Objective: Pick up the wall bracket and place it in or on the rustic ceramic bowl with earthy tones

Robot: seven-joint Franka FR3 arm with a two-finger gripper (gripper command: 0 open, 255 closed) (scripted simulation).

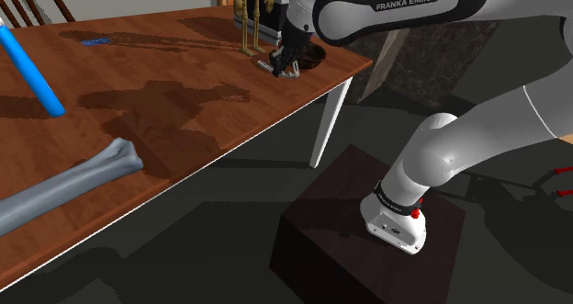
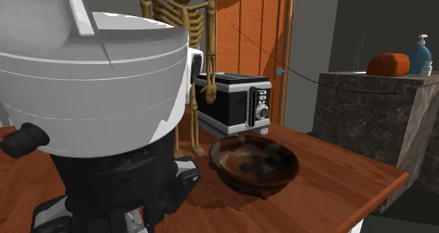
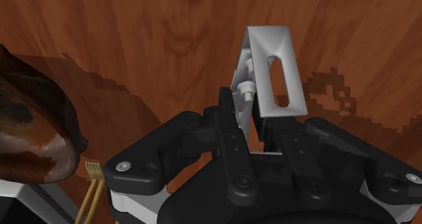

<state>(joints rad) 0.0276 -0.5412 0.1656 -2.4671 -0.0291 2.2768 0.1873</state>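
The wall bracket [image 3: 287,67] is a folded grey metal piece with a slot in one face. My gripper [image 3: 250,111] is shut on its lower end and holds it just above the wooden table, where its shadow falls. In the shoulder view the gripper [image 1: 278,63] hangs low over the table's far right corner with the bracket [image 1: 290,71] under it. The brown, dark-mottled bowl [image 2: 253,165] stands right beside the hand, also seen as the bowl [image 3: 30,121] and the bowl [image 1: 315,54].
A tan skeleton figure [image 2: 179,55] and a black-and-silver appliance [image 2: 236,101] stand behind the bowl. A blue rod [image 1: 32,73] and a grey bone [image 1: 69,185] lie toward the shoulder view's left. The table edge [image 1: 275,118] runs close to the gripper. A dark counter [image 2: 380,119] stands beyond.
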